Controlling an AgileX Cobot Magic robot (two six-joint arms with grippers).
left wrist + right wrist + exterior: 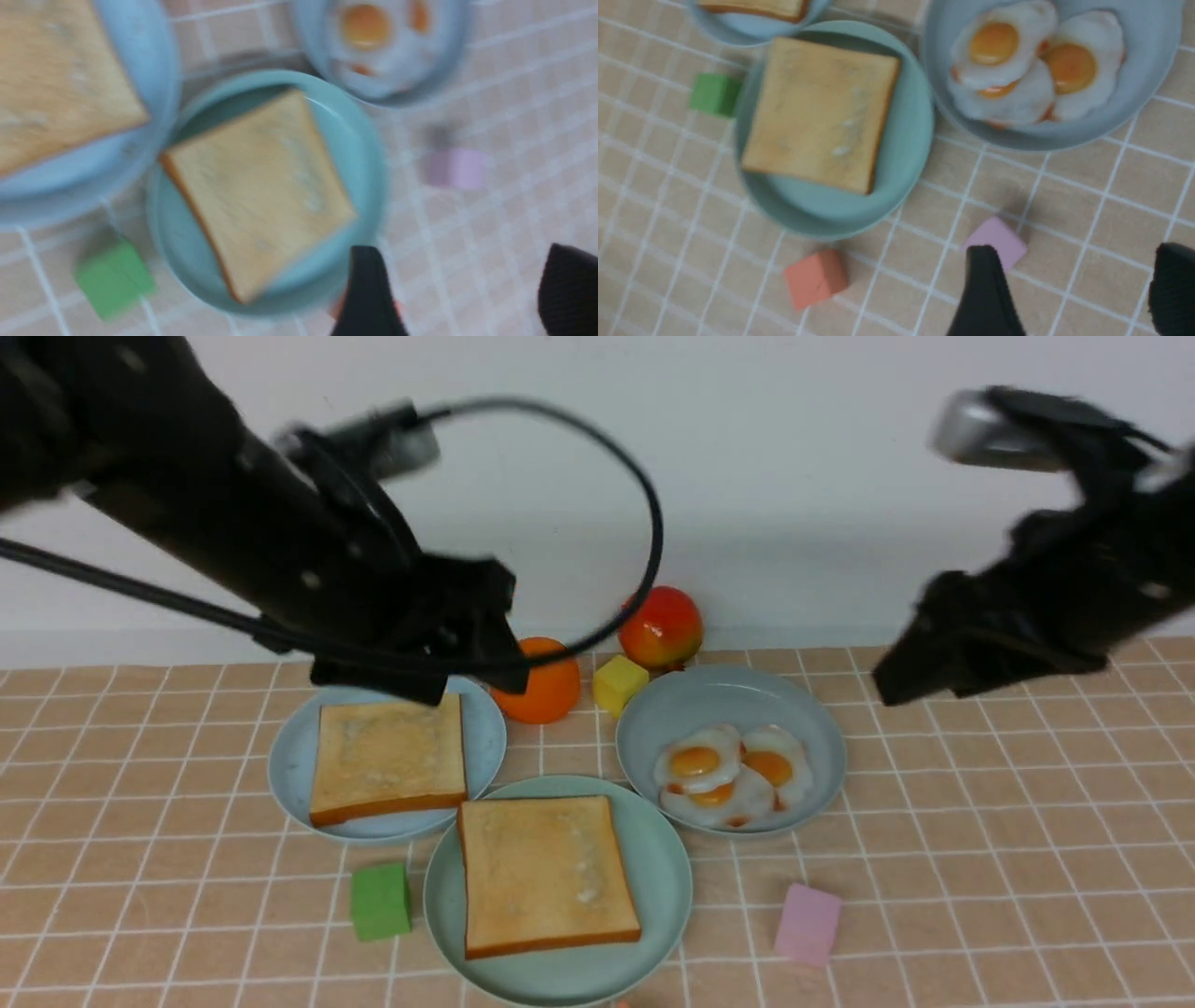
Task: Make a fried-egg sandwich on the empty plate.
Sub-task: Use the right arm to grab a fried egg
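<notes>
"Which gripper suits the glossy, orange-yolked fried egg (pixel 695 761) on the deep grey-blue plate (pixel 738 695)?"

"My right gripper (pixel 922 693), spread and empty: the egg lies to its left. My left gripper (pixel 471 691), also open and empty, seems farther off."

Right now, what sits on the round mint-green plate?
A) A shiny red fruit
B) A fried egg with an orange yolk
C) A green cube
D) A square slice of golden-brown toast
D: the square golden-brown toast slice lies on the round mint-green plate.
</notes>
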